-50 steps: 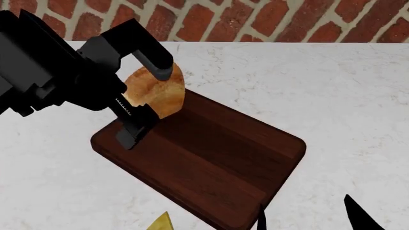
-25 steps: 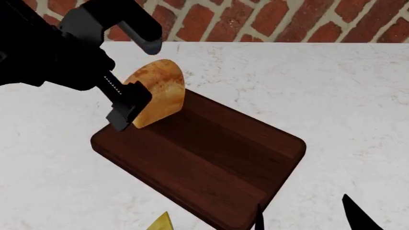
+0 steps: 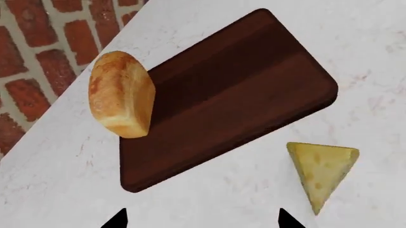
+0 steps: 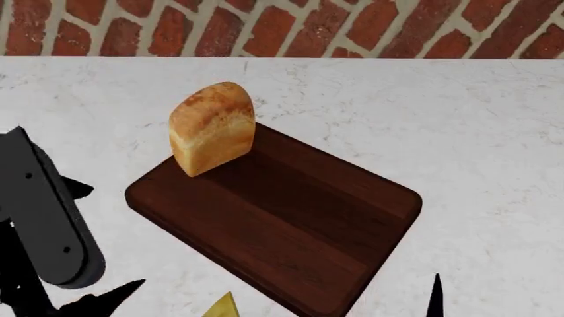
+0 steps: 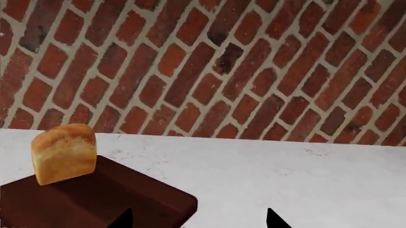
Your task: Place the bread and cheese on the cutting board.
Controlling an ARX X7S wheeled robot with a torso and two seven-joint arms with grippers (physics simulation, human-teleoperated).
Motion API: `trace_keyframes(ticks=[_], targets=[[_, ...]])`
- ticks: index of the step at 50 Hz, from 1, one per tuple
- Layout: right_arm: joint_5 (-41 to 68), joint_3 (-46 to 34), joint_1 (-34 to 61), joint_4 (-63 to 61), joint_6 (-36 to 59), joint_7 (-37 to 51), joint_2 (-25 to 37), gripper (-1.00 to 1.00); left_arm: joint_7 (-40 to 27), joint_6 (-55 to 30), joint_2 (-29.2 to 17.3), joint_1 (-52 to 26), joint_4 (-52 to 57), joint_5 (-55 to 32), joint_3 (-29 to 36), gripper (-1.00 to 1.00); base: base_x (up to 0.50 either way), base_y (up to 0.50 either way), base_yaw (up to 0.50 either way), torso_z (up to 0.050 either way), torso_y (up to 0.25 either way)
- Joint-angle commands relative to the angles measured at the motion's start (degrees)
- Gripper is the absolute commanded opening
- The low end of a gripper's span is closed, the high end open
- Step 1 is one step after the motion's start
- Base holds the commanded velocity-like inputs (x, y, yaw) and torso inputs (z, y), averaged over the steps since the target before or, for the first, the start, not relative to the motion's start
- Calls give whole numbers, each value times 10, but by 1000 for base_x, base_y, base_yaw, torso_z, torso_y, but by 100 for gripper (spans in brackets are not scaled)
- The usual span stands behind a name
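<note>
The bread (image 4: 211, 127), a short golden-brown loaf, stands on end at the far left corner of the dark cutting board (image 4: 282, 221), free of both grippers. It also shows as the bread (image 3: 121, 95) on the cutting board (image 3: 241, 90), and as the bread (image 5: 63, 153) on the cutting board (image 5: 101, 202). The cheese (image 3: 322, 168), a pale-yellow wedge with holes, lies on the counter beside the board's near long edge; only its tip (image 4: 224, 308) shows in the head view. My left gripper (image 3: 201, 221) is open and empty, apart from both. My right gripper (image 5: 199, 221) is open near the board's right end.
The white marble counter (image 4: 458, 125) runs back to a red brick wall (image 4: 352, 26). My left arm (image 4: 44, 228) fills the lower left of the head view. One right fingertip (image 4: 434, 298) pokes up at the bottom edge.
My left gripper has let go of the bread, risen off it and pulled back to the lower left. The bread stays standing on the board's corner. The right fingertip shifted right.
</note>
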Motion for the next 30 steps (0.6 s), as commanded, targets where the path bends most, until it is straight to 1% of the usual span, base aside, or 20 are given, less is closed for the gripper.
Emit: trace_keyframes(ticks=[1,4,6,9,12,15,20,23,24,25,30], targets=[[6,-15,22,6,-21,38,38,100,-107,122,-128,146,256,-88,-52,100,0,0,0,0,0],[1,-18,18,8,-24,41,38,100,-106,134,-134,173,265,-74,-48,100,0,0,0,0,0],[14,-20,16,15,-31,58,38,100,-107,135,-137,170,272,-79,-50,100,0,0,0,0,0],[21,-20,16,21,-22,57,38,100,-113,140,-138,165,284,-94,-52,100,0,0,0,0,0],[31,-19,17,24,-21,60,38,100,-136,152,-125,163,301,-114,-47,100,0,0,0,0,0],[44,-16,19,22,-10,56,38,100,-146,169,-102,167,284,-116,-45,100,0,0,0,0,0],[43,-15,20,16,-5,53,38,100,-147,173,-62,208,260,-66,-28,100,0,0,-1,0,0],[44,-15,19,15,0,52,38,100,-141,164,-43,243,235,-24,-7,100,0,0,0,0,0],[44,-15,19,14,-2,54,38,100,-133,157,-36,260,227,4,2,100,0,0,0,0,0],[42,-15,19,11,-3,56,38,100,-122,156,-32,277,208,27,8,100,0,0,0,0,0],[36,-16,18,9,-3,55,38,100,-91,160,-25,286,154,59,7,100,0,0,0,0,0]])
